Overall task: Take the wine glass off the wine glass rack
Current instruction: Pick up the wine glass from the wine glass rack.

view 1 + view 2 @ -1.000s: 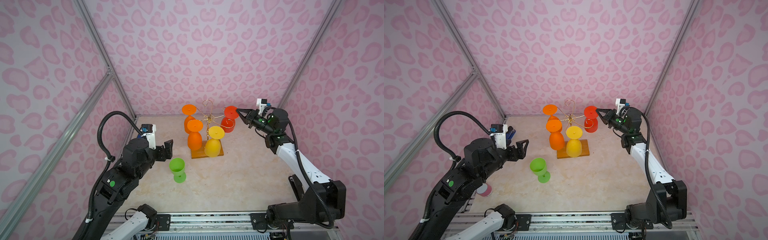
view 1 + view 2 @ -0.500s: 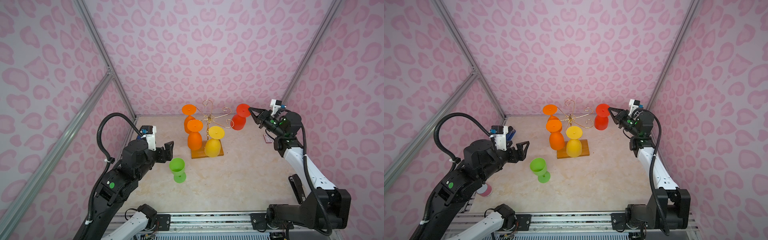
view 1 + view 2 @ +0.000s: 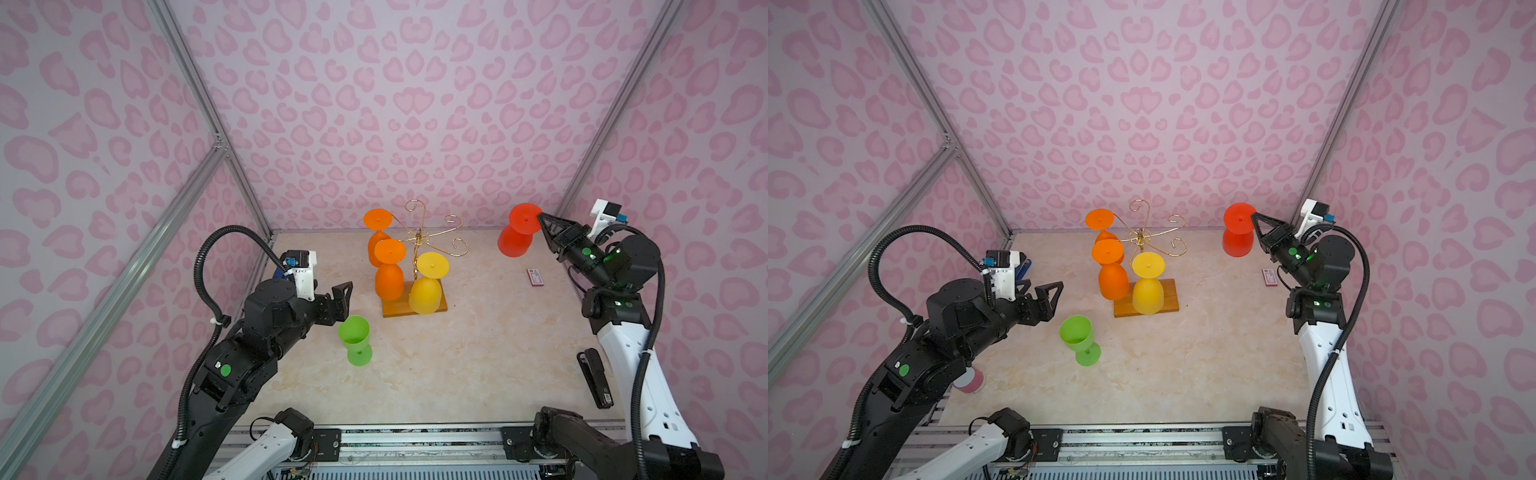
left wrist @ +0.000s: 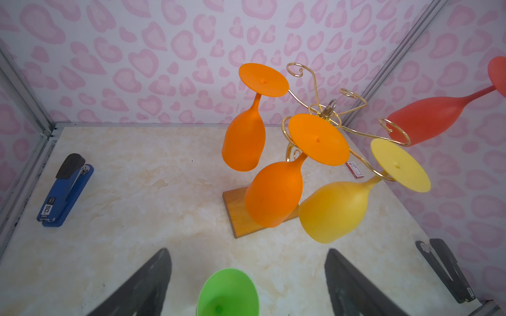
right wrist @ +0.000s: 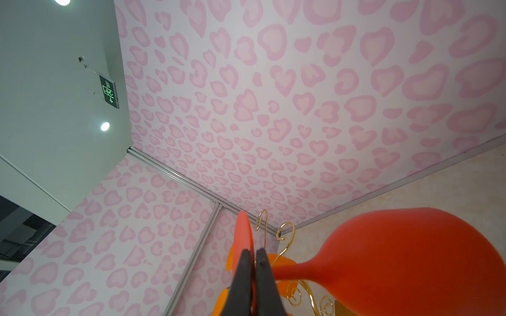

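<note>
One inverted red wine glass (image 3: 513, 245).

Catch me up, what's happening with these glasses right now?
The right gripper, jaws shut on the foot of the red wine glass, holds it in the air, clear of the wine glass rack. Two orange glasses and a yellow glass hang on the rack. The left gripper, jaws open, hovers by the green glass standing upright on the table.
</note>
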